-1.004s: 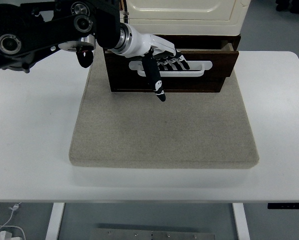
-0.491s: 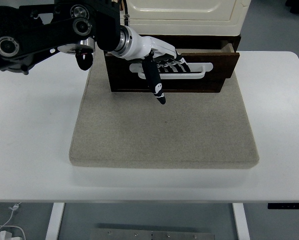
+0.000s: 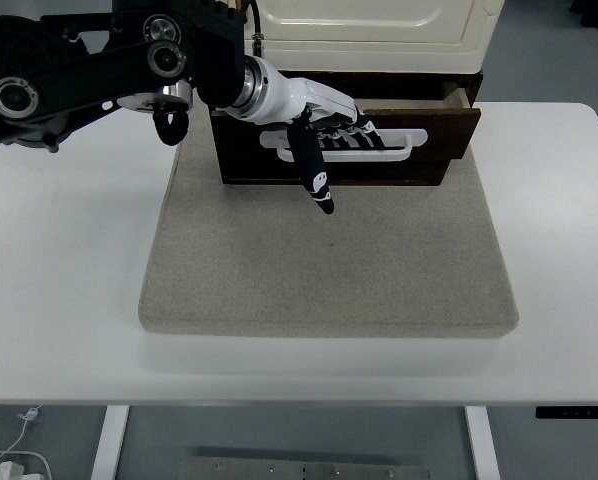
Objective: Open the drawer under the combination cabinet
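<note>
Hooking its fingers, seemingly, into the handle, the left hand has the drawer part-open; next, a straight pull.

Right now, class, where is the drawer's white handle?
In the head view, the white handle runs across the dark wooden drawer front, top centre, below the cream cabinet, with the left hand hooked into it.
</note>
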